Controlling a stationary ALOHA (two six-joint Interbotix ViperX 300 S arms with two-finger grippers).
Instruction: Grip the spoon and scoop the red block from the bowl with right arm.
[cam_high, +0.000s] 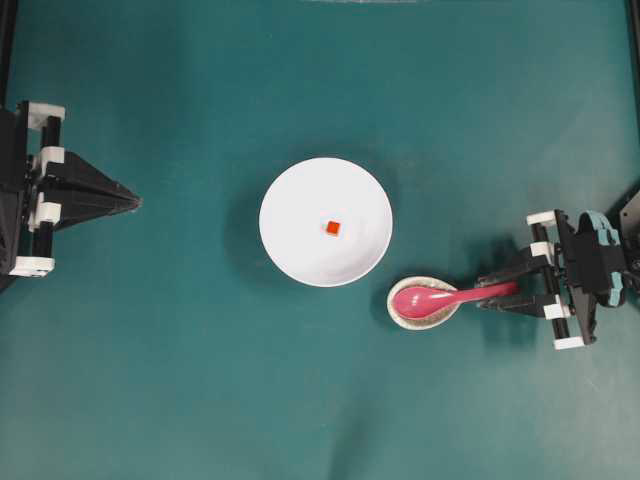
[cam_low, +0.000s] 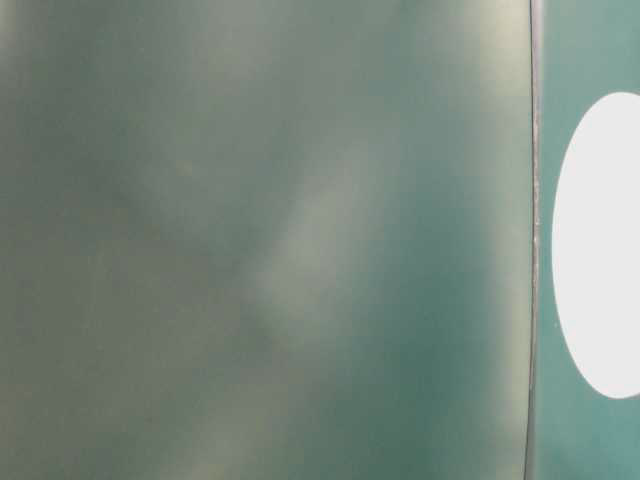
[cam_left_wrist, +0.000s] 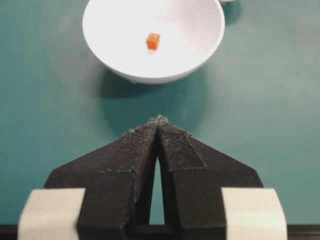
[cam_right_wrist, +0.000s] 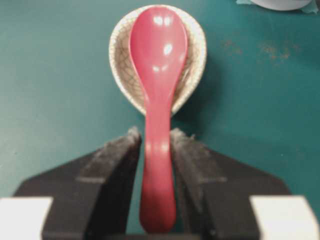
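Spoon (cam_right_wrist: 158, 100) scoop in speckled dish (cam_right_wrist: 119, 60), right hand (cam_right_wrist: 156, 145) clasping its handle, red block (cam_high: 332, 229) in bowl (cam_high: 290, 215)

This looks like a robotics lab set up for a staged tabletop exercise, not a home or kitchen. A plain teal worktop (cam_high: 180, 380) fills the overhead view edge to edge, with no cooker, sink or food on it. Two black arms with white brackets stand at opposite ends, the left tool (cam_high: 132, 200) and the right tool (cam_high: 492, 291) facing each other. Between them sit only a few props: a white bowl (cam_high: 300, 250) holding a tiny red block (cam_high: 332, 228), and a pink spoon (cam_high: 440, 298) lying in a small speckled dish (cam_high: 398, 312).
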